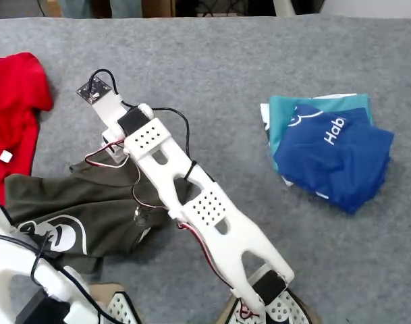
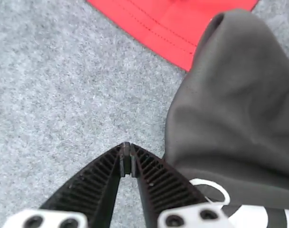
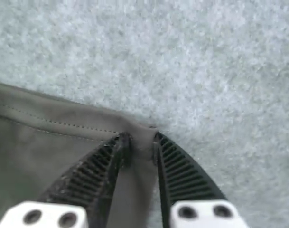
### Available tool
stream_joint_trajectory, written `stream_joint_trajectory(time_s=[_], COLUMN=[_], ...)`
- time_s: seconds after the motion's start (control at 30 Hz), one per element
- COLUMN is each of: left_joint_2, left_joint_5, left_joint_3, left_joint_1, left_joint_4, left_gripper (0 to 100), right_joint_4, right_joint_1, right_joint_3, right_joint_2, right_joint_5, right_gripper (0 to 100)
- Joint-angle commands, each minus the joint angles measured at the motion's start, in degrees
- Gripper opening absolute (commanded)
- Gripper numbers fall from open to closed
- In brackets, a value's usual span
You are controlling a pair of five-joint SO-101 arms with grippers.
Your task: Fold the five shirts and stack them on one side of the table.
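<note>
A dark olive shirt (image 1: 90, 202) with a white logo lies crumpled at the front left of the grey table. My right gripper (image 3: 139, 142) is closing on a hemmed corner of this shirt; in the high view the right gripper (image 1: 114, 154) sits at the shirt's far edge. My left gripper (image 2: 126, 159) is shut with nothing in it, low over bare felt beside the olive shirt (image 2: 229, 109) and near the red shirt (image 2: 182, 23). That red shirt (image 1: 13, 115) lies unfolded at the far left. A folded blue shirt (image 1: 333, 152) rests on a teal one (image 1: 286, 111) at the right.
The right arm (image 1: 192, 196) stretches diagonally from the front middle across the olive shirt. The left arm (image 1: 23, 270) sits at the front left corner. Bare grey felt (image 1: 225, 67) runs across the back and middle of the table.
</note>
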Motion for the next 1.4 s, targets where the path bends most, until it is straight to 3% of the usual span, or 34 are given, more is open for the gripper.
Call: stream_joint_trajectory(time_s=[0.0,0.3,0.57,0.83,1.03,1.17,1.37], left_joint_2=[-1.6,-1.6,-1.6,-1.4,-1.1,-1.1,-1.3], left_joint_5=[-0.3,-0.3,-0.3,4.5,9.2,11.8,11.5], left_joint_3=[-2.1,-2.9,-5.3,-13.7,-16.6,-17.0,-16.7], left_joint_1=[0.4,0.4,0.5,9.2,17.0,17.4,17.4], left_joint_4=[-0.1,-0.1,1.1,8.3,8.4,6.9,7.1], left_gripper=[3,3,3,3,5,11,12], right_joint_4=[-0.6,-0.4,6.1,15.4,16.3,16.6,14.8], right_joint_1=[0.4,1.1,8.0,18.2,27.6,28.5,28.0], right_joint_3=[-2.7,-2.9,-11.6,-16.7,-16.1,-17.0,-17.2], right_joint_2=[-0.7,-1.1,-5.8,-14.4,-14.5,-9.8,-8.5], right_joint_5=[-3.3,-5.3,-5.2,2.3,7.1,6.9,6.9], right_gripper=[8.1,1.8,1.4,1.4,1.4,1.4,1.4])
